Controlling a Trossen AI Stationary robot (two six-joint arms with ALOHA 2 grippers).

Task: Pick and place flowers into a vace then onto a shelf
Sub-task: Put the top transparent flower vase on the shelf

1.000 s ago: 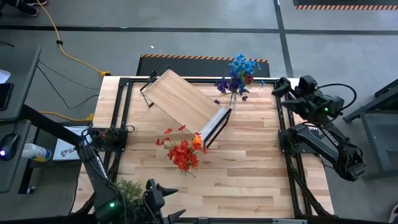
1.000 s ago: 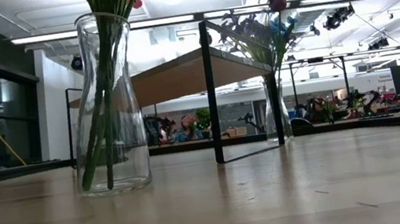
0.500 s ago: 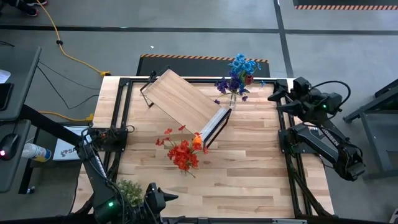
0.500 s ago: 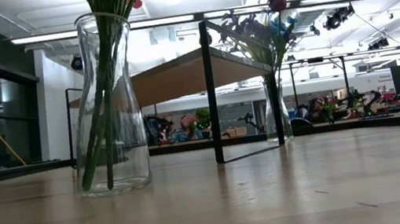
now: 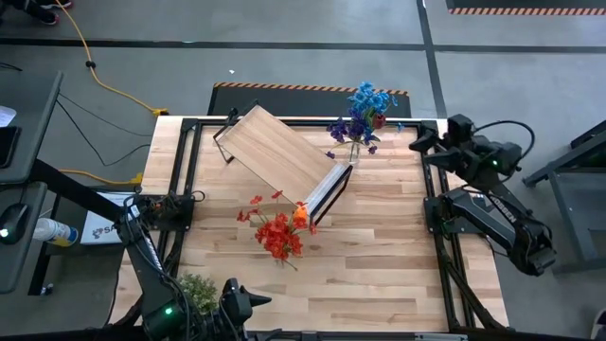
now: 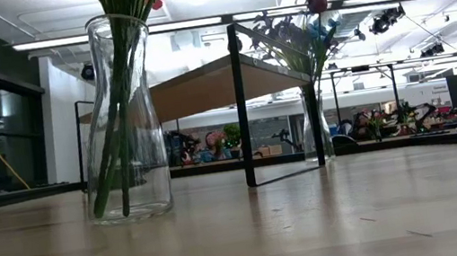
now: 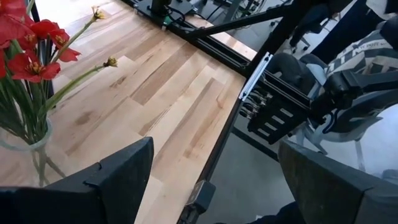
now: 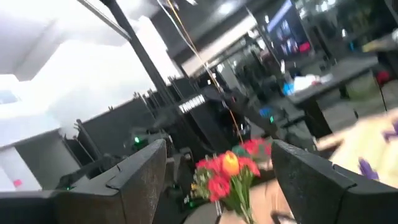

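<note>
The right gripper [image 5: 417,142] is held with fingers spread, empty, at the table's [image 5: 379,275] far right corner; the left gripper [image 5: 254,301] is spread too, at the near edge. Two vases are counted — red and orange flowers [image 5: 277,233] in the near one, blue and purple flowers [image 5: 363,112] in the far. One shelf [image 5: 280,156] lies between them. The writing "TROSSEN" can be read.
</note>
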